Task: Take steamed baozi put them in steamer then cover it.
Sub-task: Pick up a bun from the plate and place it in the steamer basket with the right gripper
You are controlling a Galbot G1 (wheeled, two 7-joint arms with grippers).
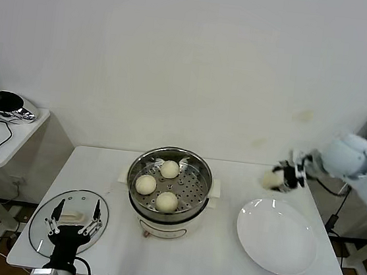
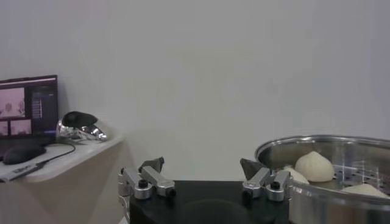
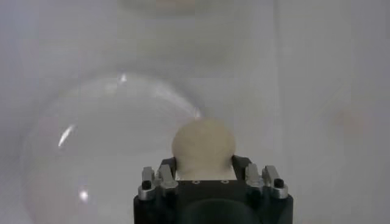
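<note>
The fourth baozi (image 3: pixel 203 146) sits clenched in the right tool (image 1: pixel 283 178), lifted above the far edge of the white plate (image 1: pixel 277 238). The steamer (image 1: pixel 169 183) stands well off toward the robot's left of that tool, three buns already on its perforated tray. To do this well, I'd carry it level to the tray's open spot, lower it, then release gently. The left tool (image 1: pixel 73 222) hangs spread wide over the glass cover (image 1: pixel 44 221) on the counter (image 1: pixel 209 260).

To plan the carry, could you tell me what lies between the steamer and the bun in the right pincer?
In the head view, only bare table separates the steamer from the bun held by the right pincer; the white plate sits nearer.
</note>
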